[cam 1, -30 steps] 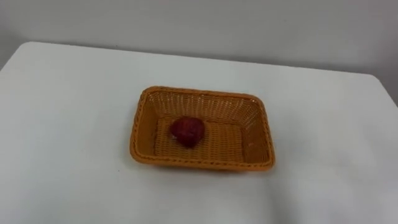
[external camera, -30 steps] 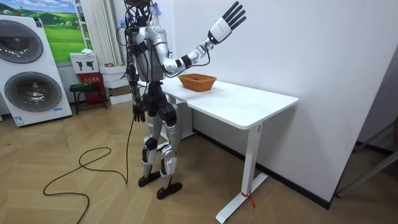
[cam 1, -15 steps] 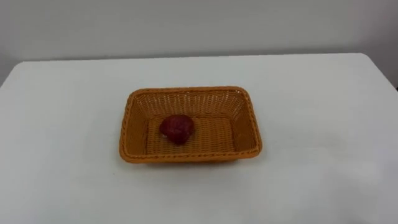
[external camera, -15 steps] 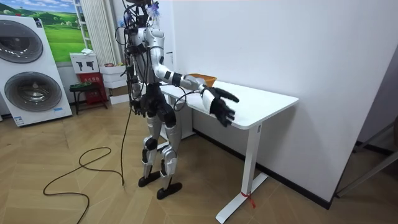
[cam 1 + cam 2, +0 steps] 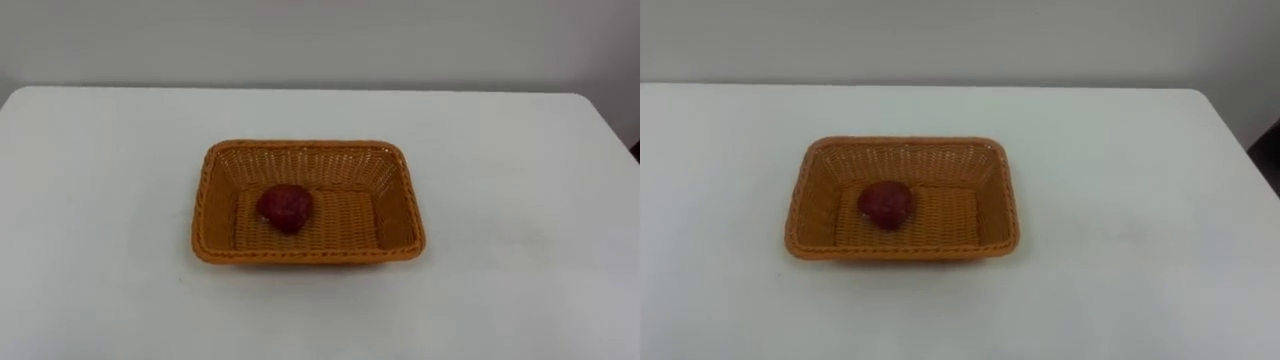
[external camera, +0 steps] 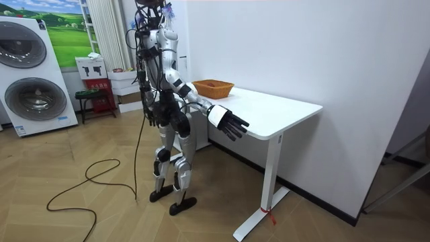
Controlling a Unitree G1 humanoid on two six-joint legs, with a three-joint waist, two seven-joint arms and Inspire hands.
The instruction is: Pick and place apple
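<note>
Standing at the long side of the white desk point(image 5: 520, 230), I face the wall across it, with a washing machine point(image 6: 30, 74) well off at the room view's left. My left hand point(image 6: 150, 118) hangs by my hip, and I cannot tell how its fingers are set. On the desk in front of me sits an orange wicker basket point(image 5: 300, 254), and the dark red apple point(image 5: 285, 207) lies inside it, on the floor of its left half, free of either hand. My right hand point(image 6: 226, 122) reaches out at the room view's middle, below and in front of the desk's near edge, its fingers straight, spread apart and holding nothing.
</note>
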